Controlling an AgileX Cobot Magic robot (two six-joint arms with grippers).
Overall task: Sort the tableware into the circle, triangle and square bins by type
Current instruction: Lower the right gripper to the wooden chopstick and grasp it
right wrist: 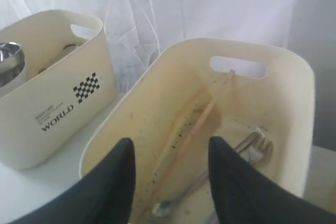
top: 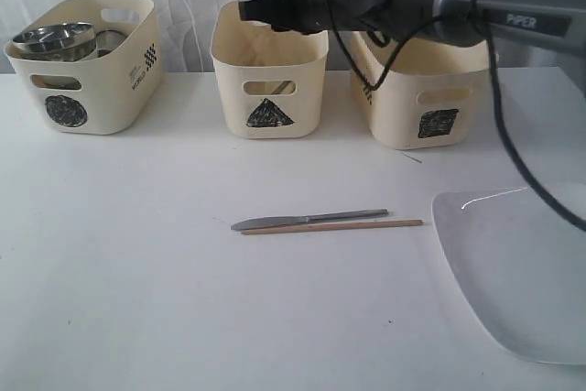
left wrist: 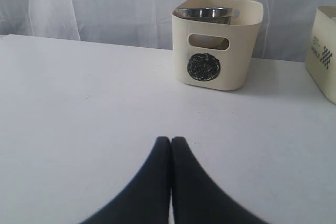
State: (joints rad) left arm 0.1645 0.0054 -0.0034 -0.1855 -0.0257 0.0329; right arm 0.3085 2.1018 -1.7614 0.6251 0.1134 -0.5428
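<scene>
My right gripper (top: 259,8) hangs over the triangle bin (top: 268,89), open with nothing between its fingers (right wrist: 170,148). Inside that bin (right wrist: 294,93) a wooden chopstick (right wrist: 202,119) leans against the far wall beside a steel fork (right wrist: 254,144). A steel knife (top: 307,220) and a second chopstick (top: 334,226) lie side by side on the table. The large white plate (top: 522,272) sits at the front right. The circle bin (top: 92,89) holds steel bowls or mugs (top: 55,40). My left gripper (left wrist: 171,140) is shut and empty, well above the table, facing the circle bin (left wrist: 215,45).
The square bin (top: 421,103) stands to the right of the triangle bin, partly behind my right arm. A white curtain hangs behind all three bins. The right arm's cable loops down toward the plate.
</scene>
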